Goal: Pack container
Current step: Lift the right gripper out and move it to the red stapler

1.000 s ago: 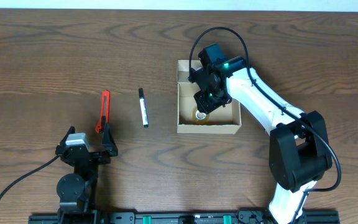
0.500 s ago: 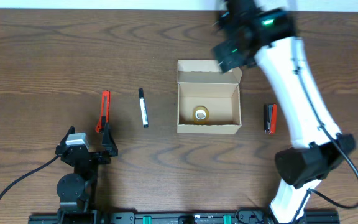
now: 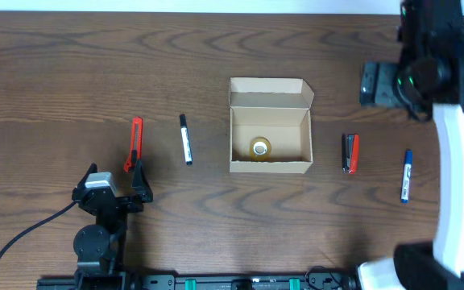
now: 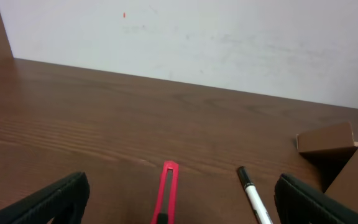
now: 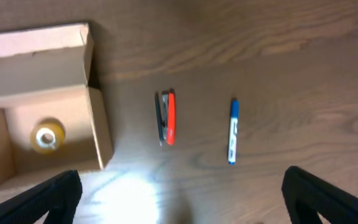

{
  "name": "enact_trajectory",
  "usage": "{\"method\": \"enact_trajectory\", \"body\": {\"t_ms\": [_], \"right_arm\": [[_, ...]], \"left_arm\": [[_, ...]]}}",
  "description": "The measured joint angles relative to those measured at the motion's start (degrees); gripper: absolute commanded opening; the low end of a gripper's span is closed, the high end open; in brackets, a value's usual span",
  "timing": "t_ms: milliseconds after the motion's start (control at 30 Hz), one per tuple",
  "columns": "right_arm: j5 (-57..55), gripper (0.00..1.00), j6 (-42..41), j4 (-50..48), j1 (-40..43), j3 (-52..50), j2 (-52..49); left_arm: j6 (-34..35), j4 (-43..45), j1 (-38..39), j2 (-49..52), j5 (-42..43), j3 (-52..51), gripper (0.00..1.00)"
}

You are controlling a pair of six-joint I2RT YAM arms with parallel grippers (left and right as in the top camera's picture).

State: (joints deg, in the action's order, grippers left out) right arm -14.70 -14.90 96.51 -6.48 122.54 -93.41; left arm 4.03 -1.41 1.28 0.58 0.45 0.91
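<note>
Right arm (image 3: 457, 153) has swung off the container (image 3: 269, 165), tape roll (image 3: 259, 147) left inside.

tape roll (image 3: 260, 147) in container (image 3: 270, 167) | cutter (image 3: 134, 143), pen (image 3: 185, 139) left | stapler (image 3: 350, 152), marker (image 3: 407, 175) right

Overhead: straight down, far above the worktop (image 3: 55, 64).
Left wrist: low, near-level, facing the wall (image 4: 197, 37).
Right wrist: high, looking down.
Shared: container (image 3: 270, 167) in all three.
</note>
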Motion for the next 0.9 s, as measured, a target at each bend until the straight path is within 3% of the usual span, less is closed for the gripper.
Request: {"method": "enact_trajectory", "body": {"t_ms": [233, 467, 667, 900], "right_arm": [[0.0, 0.99, -0.9, -10.1, 0.0, -22.3, 9.2], [1.2, 0.99, -2.1, -26.1, 0.0, -48.6, 10.2], [4.8, 0.99, -3.2, -38.6, 0.0, -59.5, 10.4], [5.9, 0.99, -4.1, -43.1, 0.4, -65.5, 10.5]], "left_arm": [[0.0, 0.0, 0.0, 0.0, 0.0, 0.0, 0.95], [0.0, -0.1, 0.0, 0.0, 0.0, 0.0, 0.95], [0.0, -0.1, 0.0, 0.0, 0.0, 0.0, 0.95], [0.0, -0.1, 0.0, 0.0, 0.0, 0.0, 0.95]]}}
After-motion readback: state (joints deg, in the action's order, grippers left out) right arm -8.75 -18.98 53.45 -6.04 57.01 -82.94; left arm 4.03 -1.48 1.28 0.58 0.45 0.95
